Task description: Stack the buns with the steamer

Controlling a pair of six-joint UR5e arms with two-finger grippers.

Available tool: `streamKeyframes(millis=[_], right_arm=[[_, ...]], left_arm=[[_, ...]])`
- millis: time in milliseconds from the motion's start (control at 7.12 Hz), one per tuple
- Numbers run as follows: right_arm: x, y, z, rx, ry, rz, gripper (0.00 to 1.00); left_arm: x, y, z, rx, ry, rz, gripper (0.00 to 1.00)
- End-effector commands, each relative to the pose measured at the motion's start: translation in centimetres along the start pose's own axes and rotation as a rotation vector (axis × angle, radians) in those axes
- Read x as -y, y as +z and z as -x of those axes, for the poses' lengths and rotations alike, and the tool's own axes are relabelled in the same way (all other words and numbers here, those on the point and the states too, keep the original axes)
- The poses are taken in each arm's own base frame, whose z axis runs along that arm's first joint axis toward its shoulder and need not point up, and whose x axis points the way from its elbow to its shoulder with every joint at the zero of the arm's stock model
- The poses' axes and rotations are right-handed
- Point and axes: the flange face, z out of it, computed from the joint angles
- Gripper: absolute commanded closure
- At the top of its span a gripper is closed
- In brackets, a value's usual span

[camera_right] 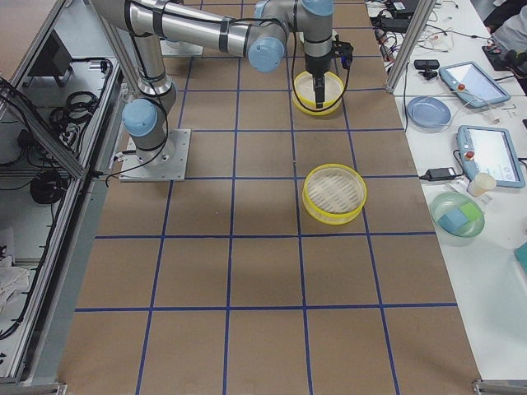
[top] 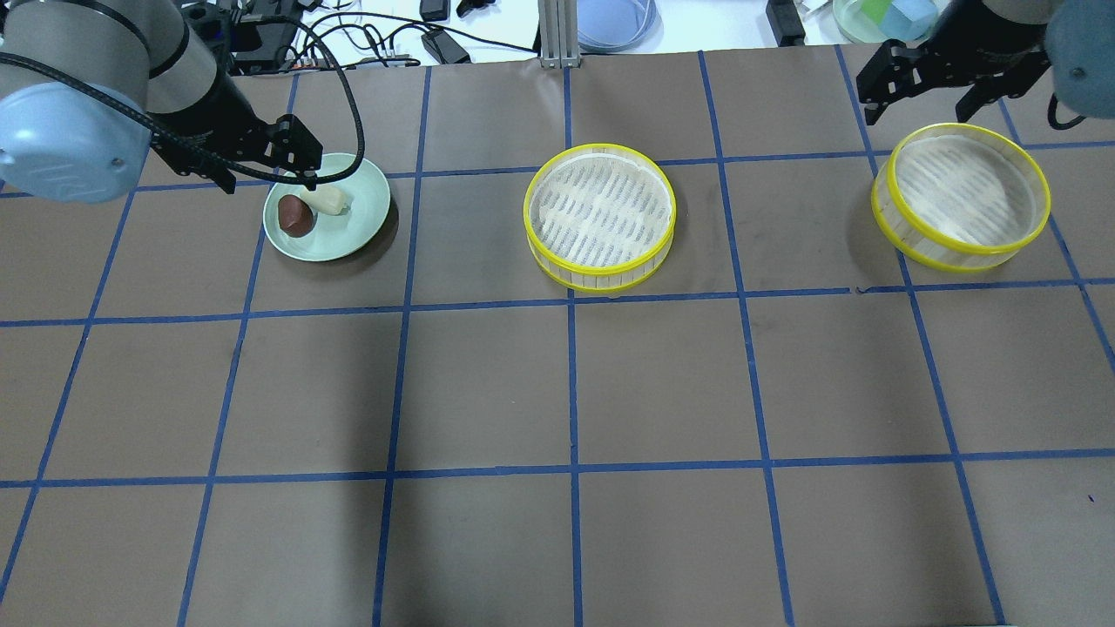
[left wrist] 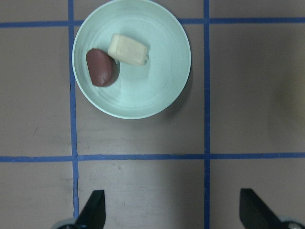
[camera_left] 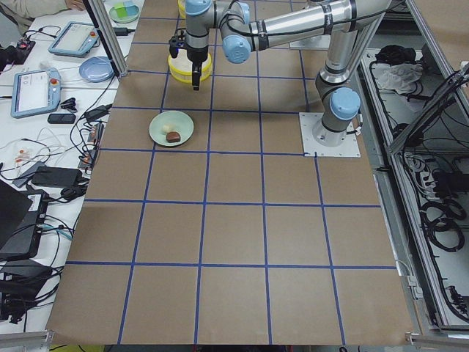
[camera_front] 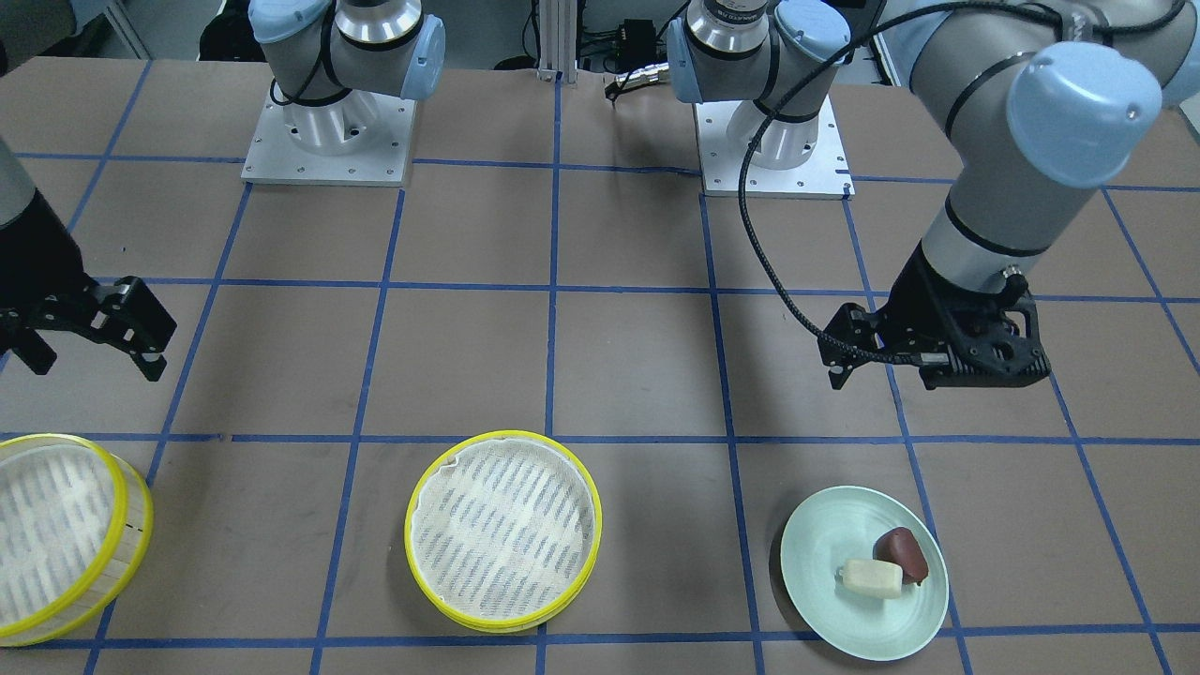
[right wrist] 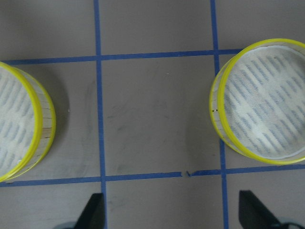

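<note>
Lying touching on a round pale green plate (left wrist: 157, 90): cream-white blocky bun (left wrist: 127, 49), dark reddish-brown oval bun (left wrist: 101, 67). Left gripper (left wrist: 174, 212) is held near the plate, fingers spread. Yellow-rimmed bamboo steamer trays are placed rightward of the plate: nearer tray (top: 599, 218), farther tray (top: 961, 196). Right gripper (right wrist: 174, 212) is held by the latter, fingers spread.

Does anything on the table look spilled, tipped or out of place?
Nothing spilled or tipped. The cream bun and brown bun lie touching on the green plate; the middle tray and other tray sit flat, empty. Only the middle tray's mesh liner looks rumpled at one edge.
</note>
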Motion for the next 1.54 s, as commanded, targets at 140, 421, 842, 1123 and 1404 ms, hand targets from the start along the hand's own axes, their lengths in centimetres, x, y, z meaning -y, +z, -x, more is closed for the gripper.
streamKeyframes(millis=[140,421,842,1123,1404], right_arm=[[1.2,5.4,-9.8,0.026,-0.014,0.048,0.00],[1.7,7.2,-14.0,0.005,-0.018,0.018,0.00],[2.6,13.0,-21.2,0.005,-0.003,-0.009,0.00],[4.2,16.2,-25.6,0.026,-0.079,-0.004,0.00],[4.0,19.1,-28.0,0.020,-0.124,-0.007,0.00]], left_arm=[[3.8,7.9,4.3,0.013,0.053,-0.032,0.00],[5.9,13.0,4.7,0.024,0.089,-0.082,0.02],[7.5,18.9,4.5,-0.021,0.167,-0.110,0.05],[7.5,21.6,4.7,-0.024,0.169,-0.093,0.29],[7.6,22.1,4.8,-0.013,0.236,-0.096,0.96]])
